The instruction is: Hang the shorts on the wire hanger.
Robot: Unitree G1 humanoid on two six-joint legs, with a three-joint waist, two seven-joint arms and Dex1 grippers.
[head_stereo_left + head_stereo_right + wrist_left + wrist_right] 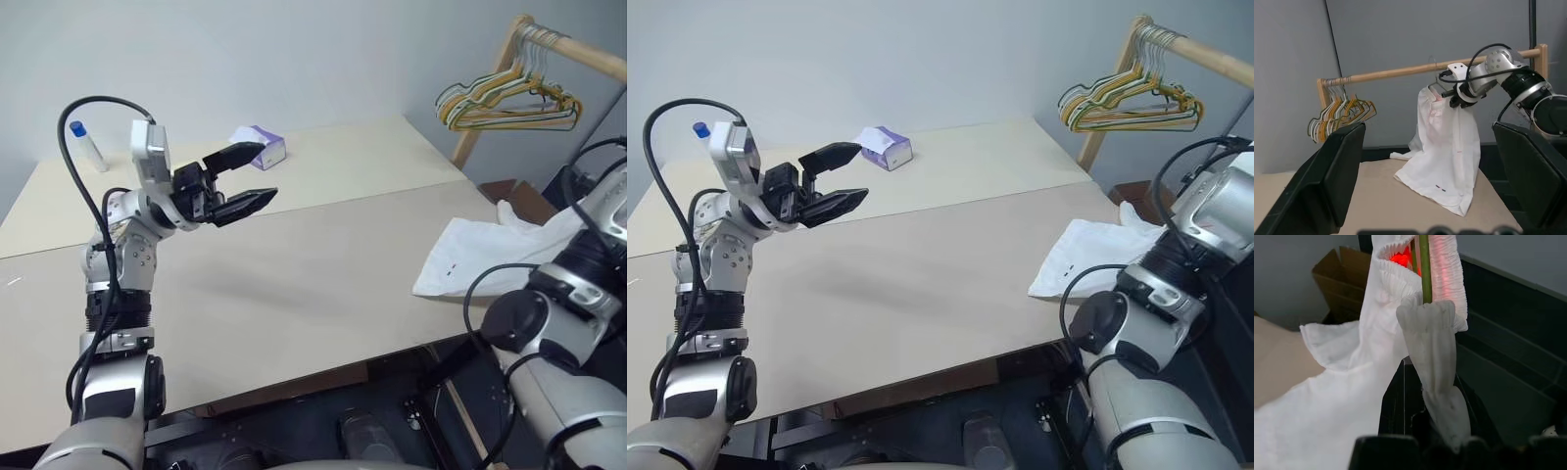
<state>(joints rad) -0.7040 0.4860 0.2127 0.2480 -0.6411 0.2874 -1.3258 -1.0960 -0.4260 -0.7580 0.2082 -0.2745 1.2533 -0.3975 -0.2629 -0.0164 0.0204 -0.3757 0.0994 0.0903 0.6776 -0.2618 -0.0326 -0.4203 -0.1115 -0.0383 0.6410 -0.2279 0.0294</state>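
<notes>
The left gripper (238,177) hovers above the far left part of the beige table (294,284), its two black fingers spread wide with nothing between them, pointing toward the right side of the scene. Beyond it on the table sit a small purple-and-white tissue box (261,147) and, further left, a white bottle with a blue cap (88,145). The shorts (1444,147) are lifted at the right end of the table: their gathered waistband is up beside the wooden rail (1400,72), while the hem trails down onto the table's right edge, where small dark stitch marks show on the white cloth. The right gripper (1458,98) is raised next to the rail with its jaws pinched shut on the waistband of the shorts; the right wrist view shows bunched elastic running down into the fingers. A thin wire hanger (1433,87) pokes out at the top of the shorts just below the rail, mostly hidden by fabric. A bunch of yellow, green and striped hangers (505,103) hangs near the rail's far end, well apart from the shorts.
</notes>
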